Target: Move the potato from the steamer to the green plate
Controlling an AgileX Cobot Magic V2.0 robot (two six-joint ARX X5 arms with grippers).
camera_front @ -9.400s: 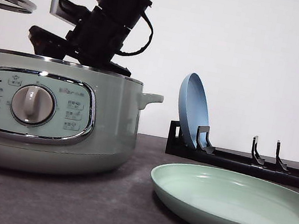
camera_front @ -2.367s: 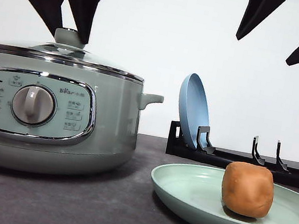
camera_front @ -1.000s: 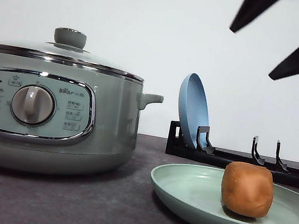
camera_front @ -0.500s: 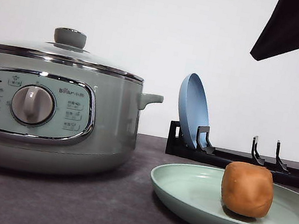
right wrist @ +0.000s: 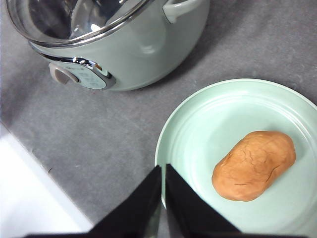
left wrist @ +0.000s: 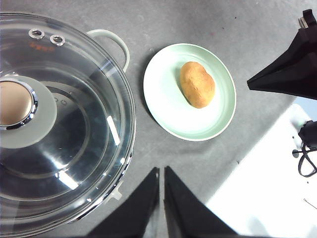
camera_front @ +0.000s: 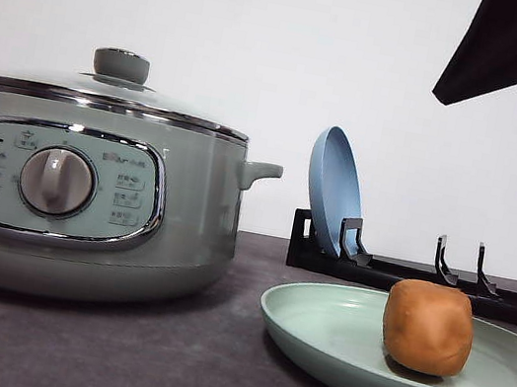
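Left hand [left wrist: 161,198] closed, empty; right hand [right wrist: 162,198] closed, held lower.

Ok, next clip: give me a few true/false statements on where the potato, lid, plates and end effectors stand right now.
1. The potato lies on the green plate. True.
2. The steamer is uncovered. False: its glass lid sits on it.
3. The left end effector is shut, holding nothing. True.
4. The right end effector grips the potato. False: it is shut and empty, away from the potato.
5. The blue plate lies flat on the table. False: it stands upright in the black rack.
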